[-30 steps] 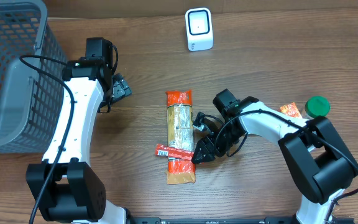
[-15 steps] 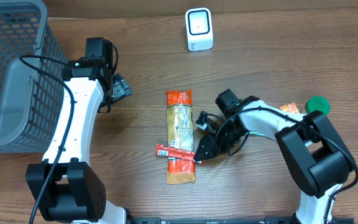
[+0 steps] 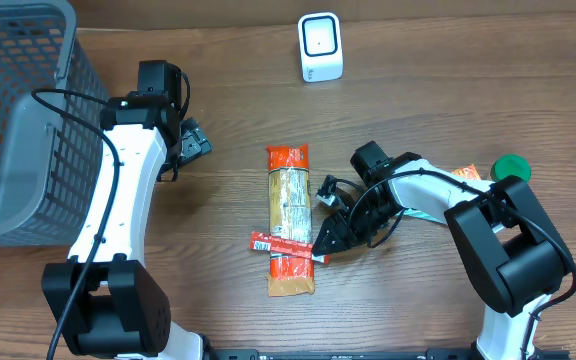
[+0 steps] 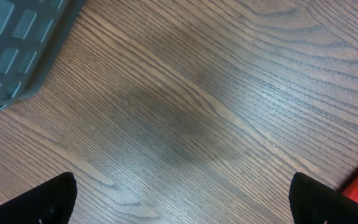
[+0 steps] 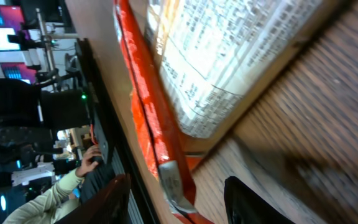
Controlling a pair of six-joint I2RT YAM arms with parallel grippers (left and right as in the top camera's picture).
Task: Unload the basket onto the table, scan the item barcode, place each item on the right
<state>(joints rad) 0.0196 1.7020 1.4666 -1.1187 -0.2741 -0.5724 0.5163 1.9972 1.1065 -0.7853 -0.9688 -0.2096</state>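
My right pincer [image 3: 320,247] stood apart astride the end of the sachet [image 3: 271,243] lying across the packet [image 3: 290,198] at frame centre; my left pincer [image 3: 196,142] gaped wide near the basket [image 3: 8,100], upper left

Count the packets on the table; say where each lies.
3: a long packet at centre, a small red sachet across it, an orange packet half hidden by the right arm; more may hide there.
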